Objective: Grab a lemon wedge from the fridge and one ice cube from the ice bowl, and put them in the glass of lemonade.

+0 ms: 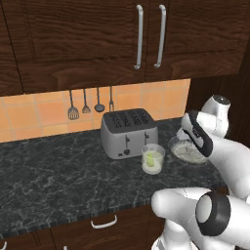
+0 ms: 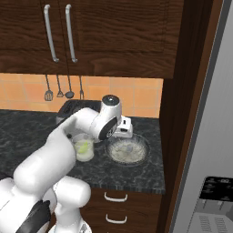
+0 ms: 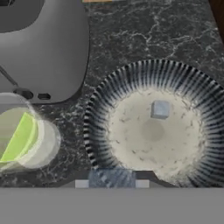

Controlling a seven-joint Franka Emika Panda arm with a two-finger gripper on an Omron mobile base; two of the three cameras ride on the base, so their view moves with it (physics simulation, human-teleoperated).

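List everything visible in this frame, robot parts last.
toaster: 1, silver, on counter against the wall
glass of lemonade: 1, clear, in front of toaster's right end
lemon wedge: 1, yellow-green, in the glass
ice bowl: 1, silvery, right of glass
ice cube: 1, grey, in bowl
utensils: 4, grey, hanging on tiles
counter: 1, dark marble
cabinets: dark wood, above counter
fridge: 1, grey, far right
arm: 1, white
claw: 1, over bowl's edge; bluish block between tips, possibly ice
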